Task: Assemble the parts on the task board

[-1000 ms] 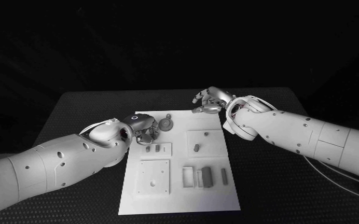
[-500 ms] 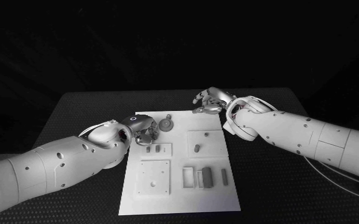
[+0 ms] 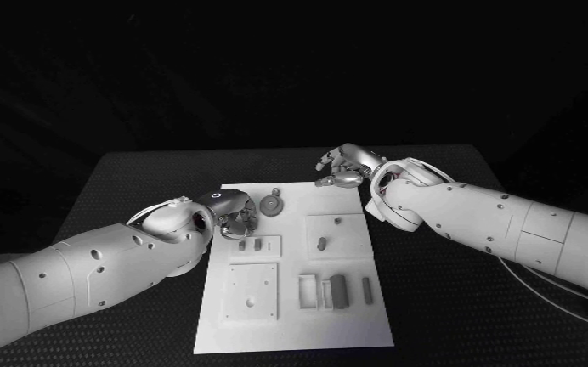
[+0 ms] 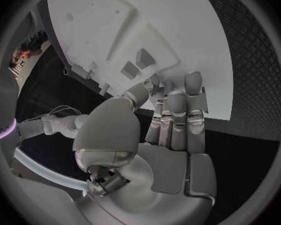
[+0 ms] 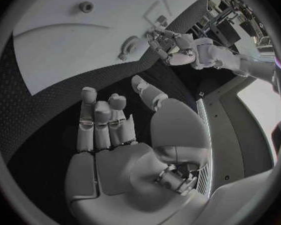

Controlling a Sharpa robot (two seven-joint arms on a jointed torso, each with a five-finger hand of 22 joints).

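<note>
The white task board (image 3: 294,316) lies in the middle of the black table. A round grey part (image 3: 272,206) with a short stem lies near the board's far left corner. My left hand (image 3: 233,216) is at the board's left edge beside that part, fingers (image 4: 177,112) side by side and reaching to the board (image 4: 147,25), holding nothing. Two small upright parts (image 4: 137,64) stand just ahead of those fingers. My right hand (image 3: 343,166) is past the board's far right corner, over the table, fingers (image 5: 100,122) apart and empty. The right wrist view shows the round part (image 5: 129,46) and my left hand (image 5: 178,47).
On the board are two small pegs (image 3: 250,244) on a square plate, a peg (image 3: 321,242) on another plate, a flat square plate (image 3: 251,290) and upright bars (image 3: 337,290) near the front. Black table (image 3: 135,180) surrounds the board.
My left hand has drawn back slightly toward the board's left edge. The right hand and the parts have not moved.
</note>
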